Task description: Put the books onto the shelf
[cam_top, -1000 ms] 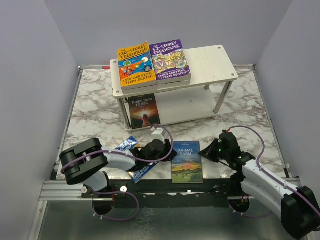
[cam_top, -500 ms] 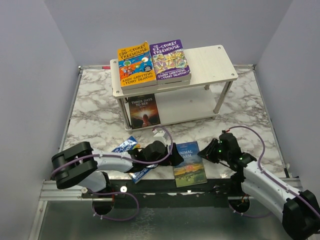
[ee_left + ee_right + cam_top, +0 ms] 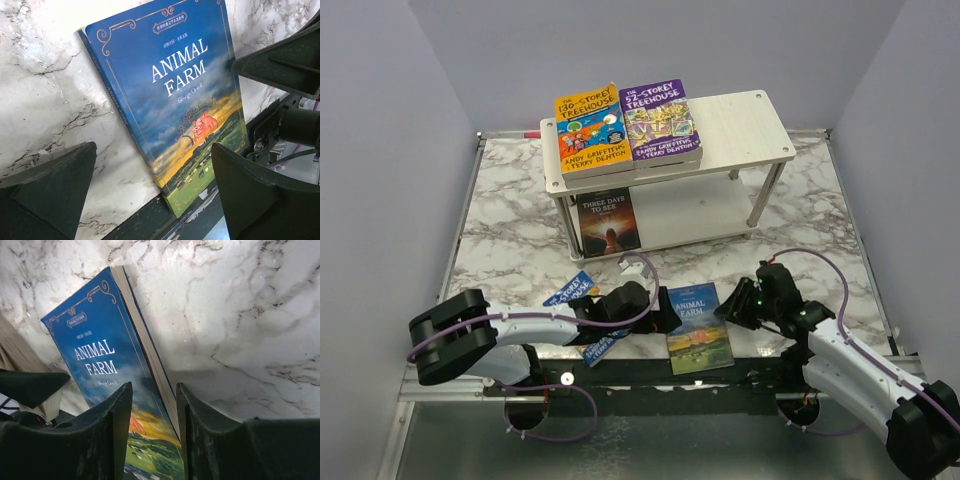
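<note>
The blue "Animal Farm" book (image 3: pixel 698 328) lies flat and skewed at the table's near edge, its near end hanging over it. My left gripper (image 3: pixel 663 314) is wide open at its left side, with the book (image 3: pixel 170 100) lying beyond the fingers (image 3: pixel 55 190). My right gripper (image 3: pixel 736 312) is partly open, its fingers (image 3: pixel 117 430) either side of the book's page edge (image 3: pixel 150 365) and not clamped on it. The shelf (image 3: pixel 745 120) stands at the back. Its top board holds an orange book (image 3: pixel 588 130) and a purple one (image 3: pixel 660 120), with a dark book (image 3: pixel 608 222) on the lower board.
A blue book (image 3: pixel 572 288) lies under my left arm near the front. Past the table's near edge is the black mounting rail (image 3: pixel 650 375). Grey walls close in the left, right and back sides.
Both grippers have opened, the left to full width. "Animal Farm" has turned slightly, its near end swinging right. The left arm's elbow has dropped further left.
</note>
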`<action>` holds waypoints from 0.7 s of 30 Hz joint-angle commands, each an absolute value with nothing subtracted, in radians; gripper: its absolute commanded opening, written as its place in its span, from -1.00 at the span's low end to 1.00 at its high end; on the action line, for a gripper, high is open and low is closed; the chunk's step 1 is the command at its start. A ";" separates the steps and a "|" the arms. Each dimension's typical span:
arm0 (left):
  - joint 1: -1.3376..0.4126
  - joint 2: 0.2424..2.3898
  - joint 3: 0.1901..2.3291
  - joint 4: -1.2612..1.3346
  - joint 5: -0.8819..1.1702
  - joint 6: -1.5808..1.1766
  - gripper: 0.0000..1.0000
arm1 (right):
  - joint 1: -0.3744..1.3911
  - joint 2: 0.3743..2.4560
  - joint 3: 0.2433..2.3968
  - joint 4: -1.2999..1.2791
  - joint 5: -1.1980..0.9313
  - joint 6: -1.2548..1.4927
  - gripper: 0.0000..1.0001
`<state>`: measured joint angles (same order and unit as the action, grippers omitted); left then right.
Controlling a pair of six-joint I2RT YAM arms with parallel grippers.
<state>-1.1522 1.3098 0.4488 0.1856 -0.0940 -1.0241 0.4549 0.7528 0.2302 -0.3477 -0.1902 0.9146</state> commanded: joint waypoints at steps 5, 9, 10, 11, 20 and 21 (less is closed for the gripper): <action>-1.156 1.426 0.465 0.066 -0.017 -1.029 0.98 | 0.479 0.781 0.269 -0.502 -0.191 0.862 -0.06; -1.155 1.477 0.479 0.067 -0.002 -1.028 0.98 | 0.491 0.824 0.234 -0.432 -0.240 0.881 -0.07; -1.155 1.485 0.482 0.067 -0.001 -1.028 0.98 | 0.495 0.834 0.226 -0.414 -0.255 0.888 -0.08; -1.155 1.491 0.483 0.067 -0.001 -1.029 0.98 | 0.500 0.844 0.220 -0.396 -0.265 0.894 -0.09; -1.156 1.527 0.473 0.132 0.030 -1.021 0.98 | 0.533 0.918 0.138 -0.193 -0.347 0.993 -0.32; -1.156 1.527 0.473 0.151 0.036 -1.018 0.98 | 0.536 0.921 0.130 -0.173 -0.350 1.003 -0.35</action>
<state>-1.1419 1.4342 0.5270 0.2127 -0.0437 -1.0241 0.4965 0.8558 0.2340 -0.2741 -0.2485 0.9241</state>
